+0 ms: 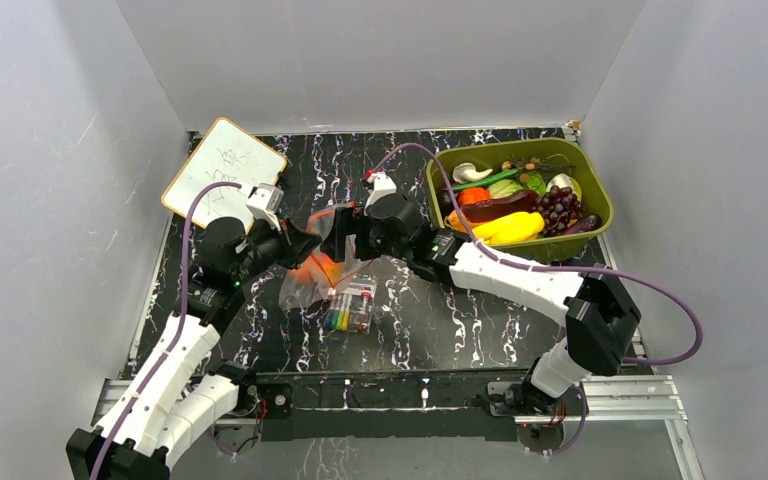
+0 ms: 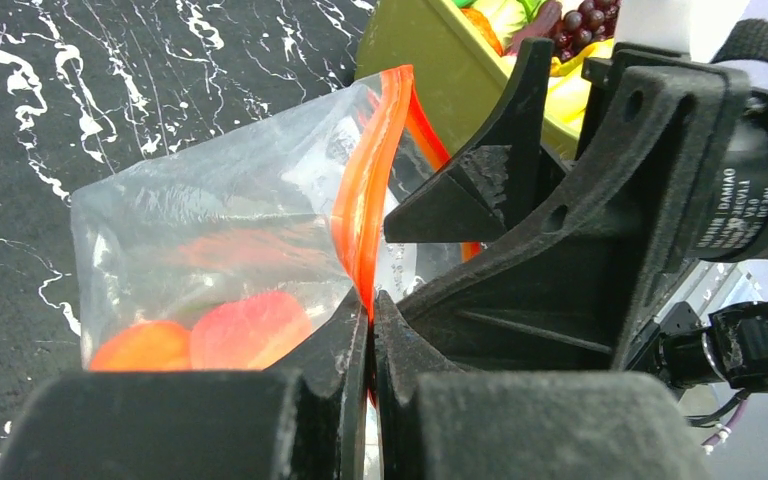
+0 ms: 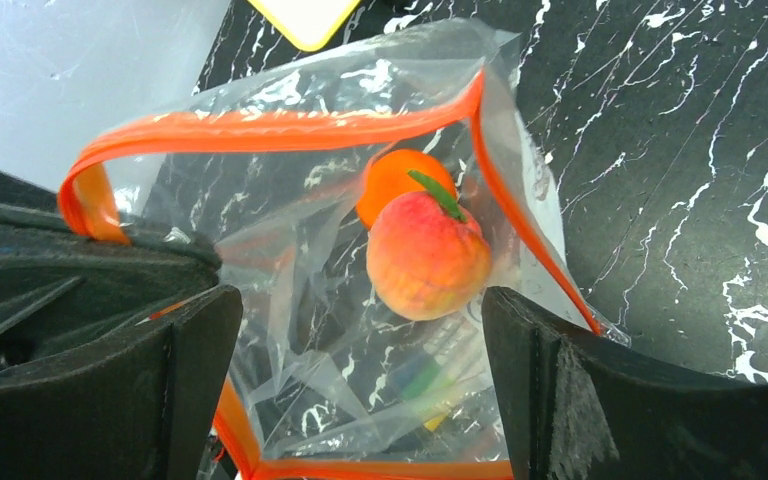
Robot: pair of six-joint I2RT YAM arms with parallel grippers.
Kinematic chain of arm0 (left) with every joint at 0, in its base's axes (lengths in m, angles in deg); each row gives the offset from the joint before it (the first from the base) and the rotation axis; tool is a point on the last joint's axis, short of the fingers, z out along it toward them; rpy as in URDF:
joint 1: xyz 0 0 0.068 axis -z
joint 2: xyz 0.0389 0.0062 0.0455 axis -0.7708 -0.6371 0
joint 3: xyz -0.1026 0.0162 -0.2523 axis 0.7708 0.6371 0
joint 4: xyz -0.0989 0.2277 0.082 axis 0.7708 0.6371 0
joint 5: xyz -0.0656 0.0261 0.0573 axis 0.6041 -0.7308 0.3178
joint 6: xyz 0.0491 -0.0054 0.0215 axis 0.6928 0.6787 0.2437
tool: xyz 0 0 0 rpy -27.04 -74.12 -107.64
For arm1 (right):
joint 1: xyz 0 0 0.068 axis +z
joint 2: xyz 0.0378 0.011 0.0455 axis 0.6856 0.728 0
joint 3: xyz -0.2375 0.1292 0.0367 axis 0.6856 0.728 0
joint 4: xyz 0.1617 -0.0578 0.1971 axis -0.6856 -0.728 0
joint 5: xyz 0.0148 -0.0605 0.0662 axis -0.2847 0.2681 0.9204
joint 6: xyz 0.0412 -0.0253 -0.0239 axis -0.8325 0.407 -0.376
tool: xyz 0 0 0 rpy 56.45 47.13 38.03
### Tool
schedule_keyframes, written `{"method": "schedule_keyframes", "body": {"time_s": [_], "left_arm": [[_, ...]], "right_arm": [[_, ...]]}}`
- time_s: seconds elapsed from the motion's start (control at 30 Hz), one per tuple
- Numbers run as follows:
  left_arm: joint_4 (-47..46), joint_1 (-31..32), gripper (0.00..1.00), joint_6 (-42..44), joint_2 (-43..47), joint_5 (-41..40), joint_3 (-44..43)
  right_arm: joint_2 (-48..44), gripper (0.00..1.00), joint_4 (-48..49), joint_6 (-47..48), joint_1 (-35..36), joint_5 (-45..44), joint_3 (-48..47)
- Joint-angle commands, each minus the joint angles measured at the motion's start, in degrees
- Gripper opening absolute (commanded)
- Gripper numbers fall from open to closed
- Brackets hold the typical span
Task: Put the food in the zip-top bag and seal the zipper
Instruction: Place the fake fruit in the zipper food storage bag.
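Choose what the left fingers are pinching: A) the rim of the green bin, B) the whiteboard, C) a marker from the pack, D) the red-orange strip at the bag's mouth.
D: in the left wrist view the left fingers are shut on the red-orange strip of the clear bag.

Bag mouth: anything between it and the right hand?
Nothing visible. The right hand hangs open over the open mouth of the bag; the left hand pinches the zipper at one edge. Only a peach and an orange lie inside.
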Motion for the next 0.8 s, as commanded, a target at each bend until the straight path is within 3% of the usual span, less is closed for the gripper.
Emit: {"method": "schedule_keyframes", "body": {"time_s": [0.0, 0.2, 0.43, 0.77], "left_arm": [[-1.0, 0.1, 0.00, 2.8, 0.0, -0.6, -0.2], [-2.0, 0.1, 0.00, 7.4, 1.4, -3.0, 0.5], [-4.2, 0.2, 0.00, 12.2, 1.5, -2.8, -0.4], [-0.3, 0.5, 0.00, 15.4, 4.0, -2.6, 2.0]], "right_arm": [[-3.3, 0.87, -2.1, 4.8, 0.2, 2.2, -4.3], [-7.5, 0.84, -6.2, 12.1, 0.2, 2.9, -4.2], [-11.2, 0.79, -14.1, 18.3, -0.6, -6.5, -7.3], [-12.7, 0.70, -21.0, 22.2, -10.9, -19.6, -10.5]]}}
